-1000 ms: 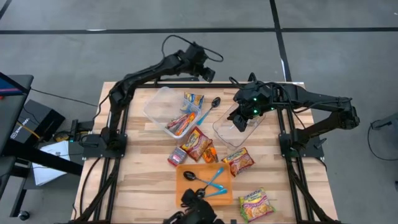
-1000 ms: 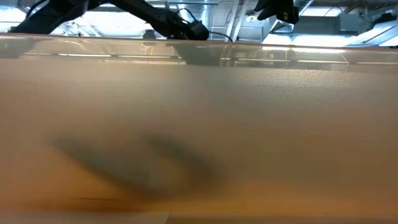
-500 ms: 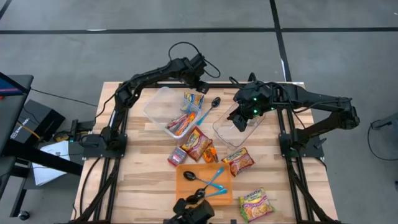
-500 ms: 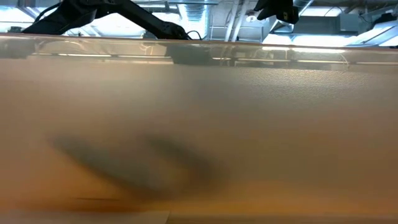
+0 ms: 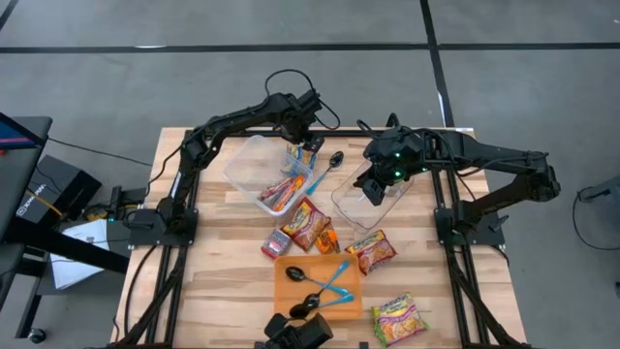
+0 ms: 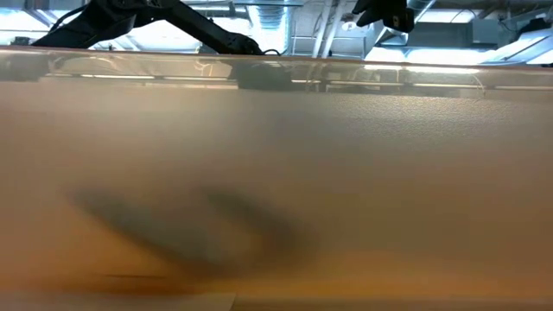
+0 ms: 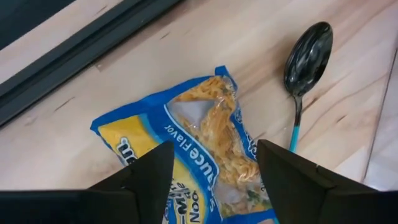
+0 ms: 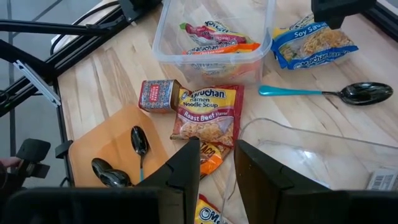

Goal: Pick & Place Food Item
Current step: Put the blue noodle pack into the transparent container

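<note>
A blue and yellow noodle packet (image 5: 300,153) lies flat on the wooden table between the left clear tub (image 5: 250,163) and a black spoon (image 5: 330,163). My left gripper (image 5: 303,142) hangs just above it, pointing steeply down and open. In the left wrist view its gripper (image 7: 214,177) has one finger on each side of the packet (image 7: 205,140). My right gripper (image 5: 374,188) waits over the right clear tub (image 5: 380,202). Its gripper (image 8: 217,163) is open by a narrow gap with nothing in it. My left gripper comes at the packet's middle from above, its fingers (image 7: 146,177) set across the packet, which lies flat on the table. Whether the fingertips touch the wrapper I cannot tell.
The left tub holds red and orange packets (image 5: 281,191). Near it lie a roast beef packet (image 5: 308,221), a small red packet (image 5: 276,242) and another noodle packet (image 5: 371,250). An orange board (image 5: 291,293) carries spoons. A green packet (image 5: 397,318) lies near the front edge.
My left gripper has come down from beyond the table's far edge toward the blue packet. It has tipped from a slant to pointing steeply down. The packet has stayed where it was.
</note>
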Tool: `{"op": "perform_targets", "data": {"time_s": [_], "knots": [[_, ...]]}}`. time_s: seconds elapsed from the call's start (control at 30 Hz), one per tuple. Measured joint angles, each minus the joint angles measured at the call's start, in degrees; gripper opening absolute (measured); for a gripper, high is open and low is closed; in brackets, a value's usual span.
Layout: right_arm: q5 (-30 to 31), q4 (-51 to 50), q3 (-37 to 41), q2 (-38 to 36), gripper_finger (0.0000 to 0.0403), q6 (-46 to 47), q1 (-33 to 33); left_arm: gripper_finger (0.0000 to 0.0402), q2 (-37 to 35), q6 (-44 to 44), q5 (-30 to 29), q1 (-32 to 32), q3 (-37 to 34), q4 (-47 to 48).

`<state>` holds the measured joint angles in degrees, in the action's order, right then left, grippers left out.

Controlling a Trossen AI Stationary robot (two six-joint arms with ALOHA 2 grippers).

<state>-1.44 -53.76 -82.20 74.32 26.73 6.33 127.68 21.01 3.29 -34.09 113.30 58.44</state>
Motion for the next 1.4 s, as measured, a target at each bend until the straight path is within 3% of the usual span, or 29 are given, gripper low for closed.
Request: {"op": "perform_targets", "data": {"time_s": [1.27,1.4], "knots": [[0.01,0.07,0.01,0.02,0.0093,-1.80,-0.04,0.0227,4.17,-4.18,-0.47,1.71,-0.64,3.59],[0.01,0.09,0.00,0.02,0.0093,-1.68,-0.04,0.0212,4.57,-4.10,-0.50,1.92,-0.63,3.24]]}}
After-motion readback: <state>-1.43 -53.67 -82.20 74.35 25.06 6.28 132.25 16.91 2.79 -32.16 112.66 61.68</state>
